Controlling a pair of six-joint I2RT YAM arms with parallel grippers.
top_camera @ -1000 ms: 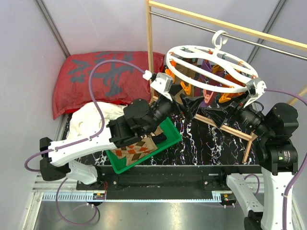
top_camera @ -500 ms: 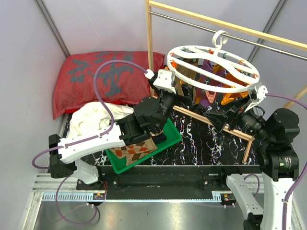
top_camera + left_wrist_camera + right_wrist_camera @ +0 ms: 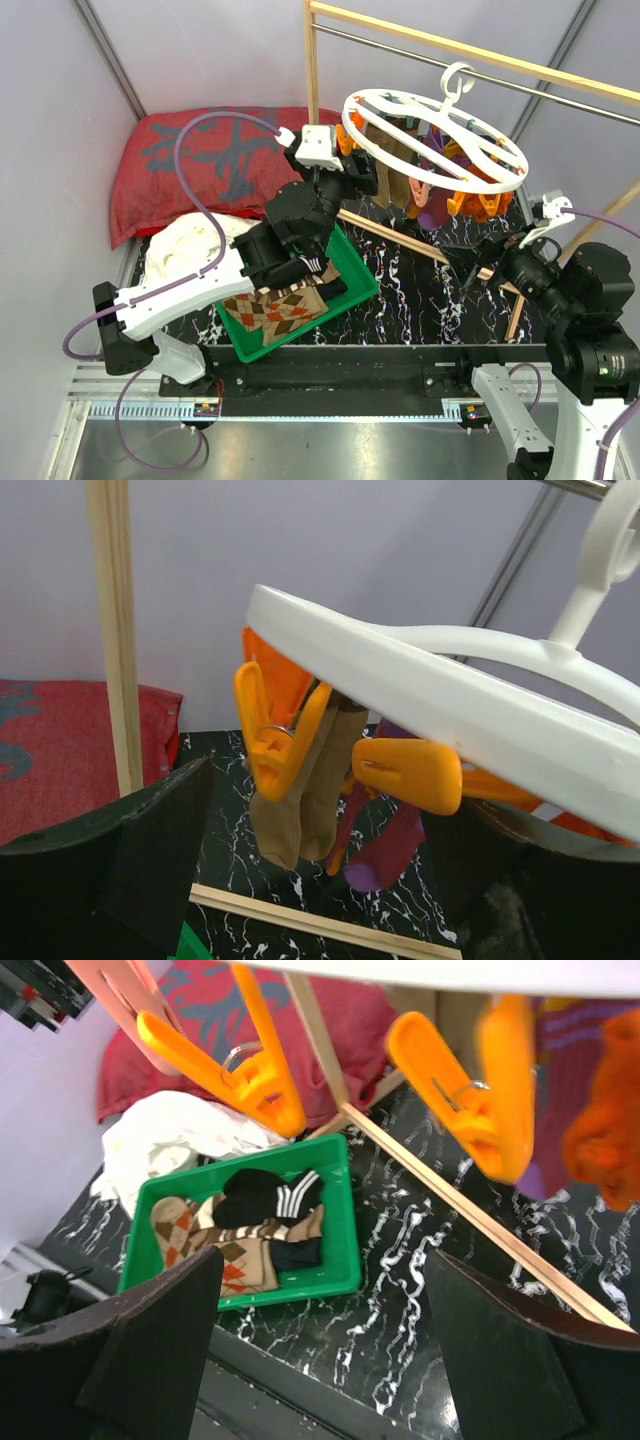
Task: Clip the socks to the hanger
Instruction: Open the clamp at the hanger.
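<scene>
The argyle socks lie in a green tray; they also show in the right wrist view, in the tray. The white round hanger hangs from the metal bar, with orange clips and brown, purple and orange socks on it. My left gripper is open and empty just under the hanger's left rim, facing an orange clip that holds plain brown socks. My right gripper is open and empty, below and right of the hanger.
A wooden frame with a metal bar carries the hanger; its base rail crosses the black marble table. A red cushion and a white cloth lie at the left. A black striped sock lies in the tray.
My left gripper moved level along the hanger's left rim. My right gripper drew back from the hanger's right edge, down and to the right. The hanger swung slightly left.
</scene>
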